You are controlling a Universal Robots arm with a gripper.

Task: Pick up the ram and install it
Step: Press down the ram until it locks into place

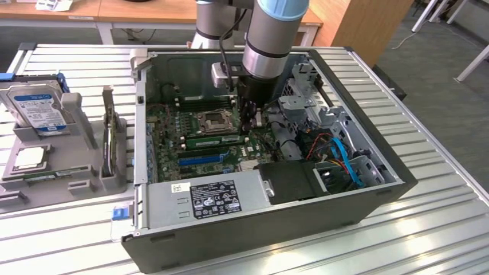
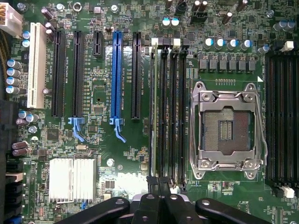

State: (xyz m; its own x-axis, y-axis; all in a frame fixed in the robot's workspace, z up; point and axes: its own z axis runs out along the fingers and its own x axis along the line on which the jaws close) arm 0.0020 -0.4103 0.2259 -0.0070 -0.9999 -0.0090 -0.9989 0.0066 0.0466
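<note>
Exterior view: my gripper (image 1: 251, 117) is down inside the open grey computer case (image 1: 382, 189), over the large green motherboard (image 1: 172, 123). Wrist view: fingers clenched together, grasping nothing I can see; the thin green ram stick (image 2: 153, 107) stands edge-on in a black slot just beside the empty silver processor socket (image 2: 227, 128). I judge installation nearly done; seating unconfirmed.

Motherboard (image 1: 200, 137) inside computer case (image 1: 382, 195), parts tray (image 1: 46, 172) on its exterior-view left
</note>
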